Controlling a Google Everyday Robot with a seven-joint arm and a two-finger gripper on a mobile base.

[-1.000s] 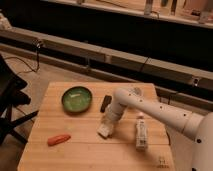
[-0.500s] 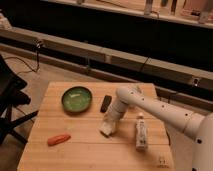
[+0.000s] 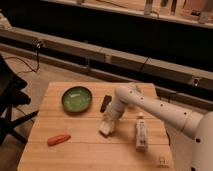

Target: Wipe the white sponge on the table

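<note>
Table: the square light-wood butcher-block table (image 3: 75,150) fills the lower half of the view; the work goes on just right of its centre.
Sponge: the small flat off-white sponge (image 3: 106,128) lies on the wood at about 5 o'clock from the round green glass dish (image 3: 77,98), directly under the arm's tip.
Gripper: the white arm's gripper (image 3: 110,120) points down onto the sponge, touching it from above; whether the jaws pinch it or only press on it, I cannot tell.
Neighbours: a short black bar (image 3: 105,103) at 12 o'clock from the sponge, a white printed tube (image 3: 141,133) at 3 o'clock, an orange carrot-shaped piece (image 3: 59,139) at 8 o'clock.
Progress: contact with the sponge looks made, so the wiping is likely under way.
Left: further strokes over the wood, then lifting off.
</note>
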